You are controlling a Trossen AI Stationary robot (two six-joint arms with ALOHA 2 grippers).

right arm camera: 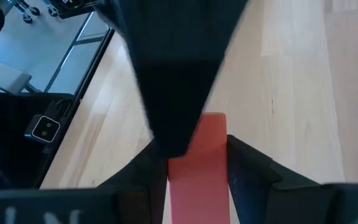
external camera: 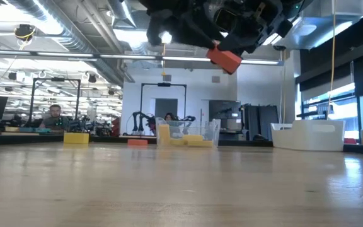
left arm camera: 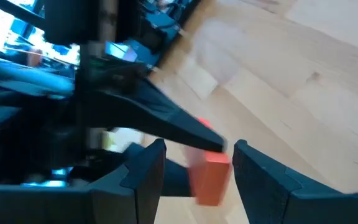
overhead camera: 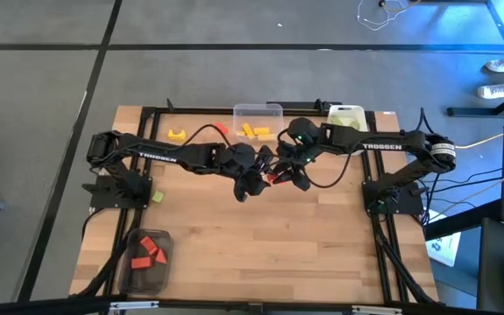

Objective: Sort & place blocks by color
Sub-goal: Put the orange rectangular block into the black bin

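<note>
A red block (external camera: 224,58) hangs well above the middle of the table, between both grippers. My right gripper (right arm camera: 197,155) comes from the table's right and is shut on it. My left gripper (left arm camera: 197,165) comes from the left and is open. Its two fingers stand on either side of the block's (left arm camera: 209,179) free end, with a gap showing on one side. More blocks lie on the table: a yellow arch (overhead camera: 176,134), a red one (overhead camera: 222,129) and a small green one (overhead camera: 157,197). My right gripper pinches the red block's two long sides (right arm camera: 219,163) between its two fingers. The fingers slant down from the table's right and lie along the block. Its far end (right arm camera: 214,122) sticks out past the fingertips. The block is tilted and clear of the table.
A clear container (overhead camera: 258,112) with yellow blocks stands at the far edge, and another (overhead camera: 346,115) with green ones to its right. A third (overhead camera: 150,254), with red blocks, sits at the near left. The near middle of the tabletop (overhead camera: 269,245) is bare wood.
</note>
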